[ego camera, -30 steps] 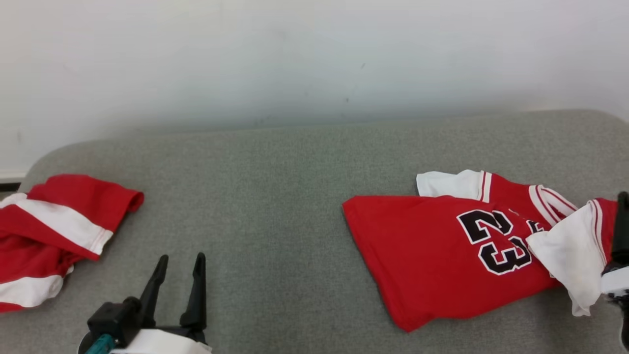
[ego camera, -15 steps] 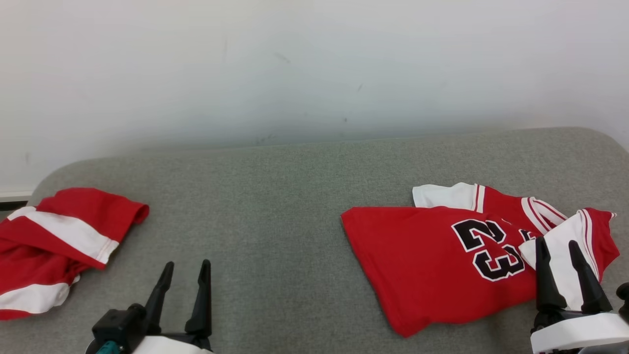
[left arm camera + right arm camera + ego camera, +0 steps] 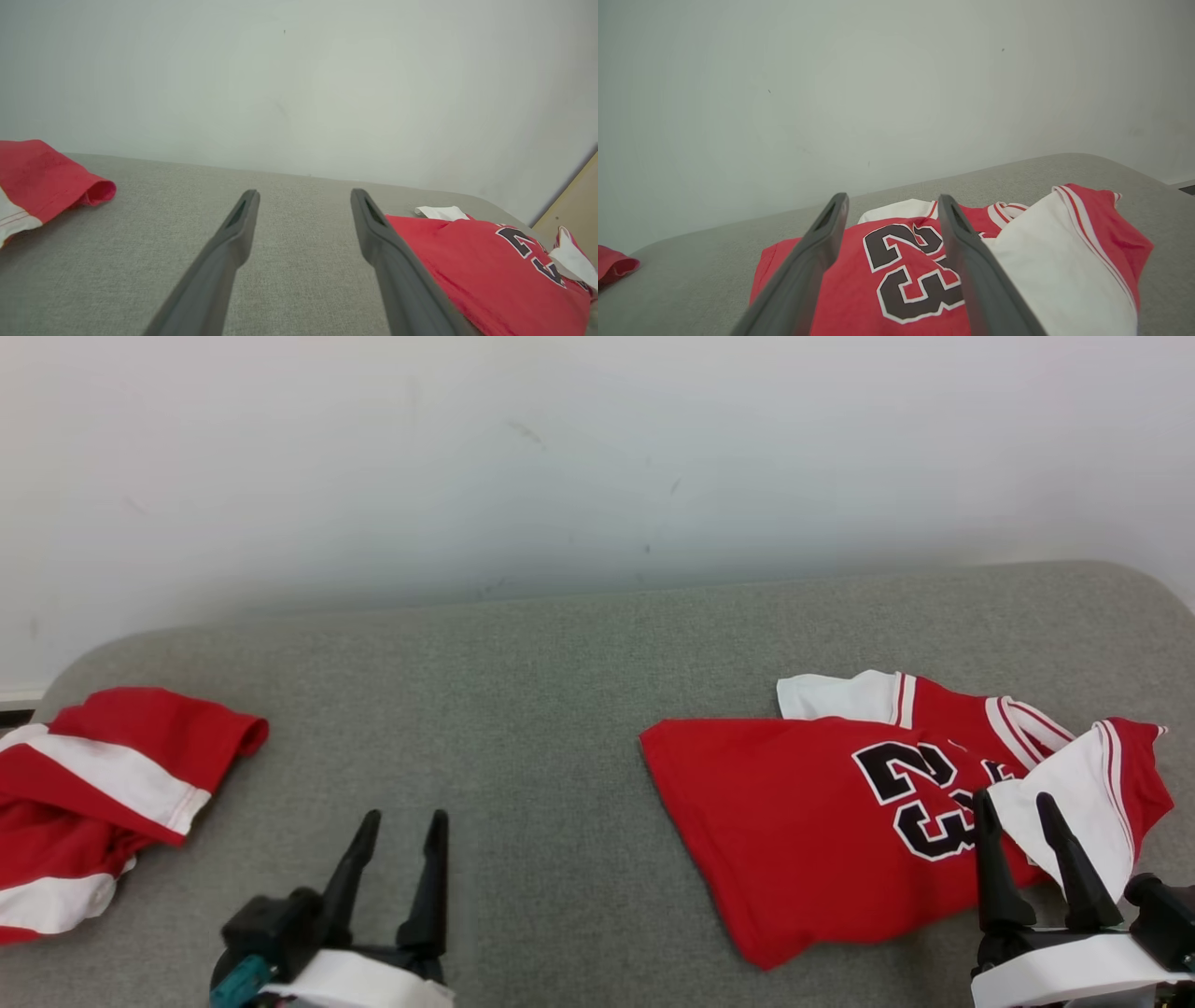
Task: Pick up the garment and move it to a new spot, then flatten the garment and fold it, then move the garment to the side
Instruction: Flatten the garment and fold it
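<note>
Across the grey padded surface [image 3: 523, 709], two garments lie well apart. At right: red jersey [image 3: 803, 821] numbered 23, roughly folded, white sleeve flap [image 3: 1088, 784] turned up loose. At far left: crumpled red-and-white garment [image 3: 93, 775]. Both claws spread wide, holding nothing: right claw [image 3: 1012, 796] near the sleeve flap, left claw [image 3: 404, 817] over bare surface. Risk: fold looks unsecured; a finger snagging the flap when the right arm moves would drag it open.

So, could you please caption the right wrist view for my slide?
Open right gripper facing the red number 23 jersey lying on a grey fabric surface.
</note>
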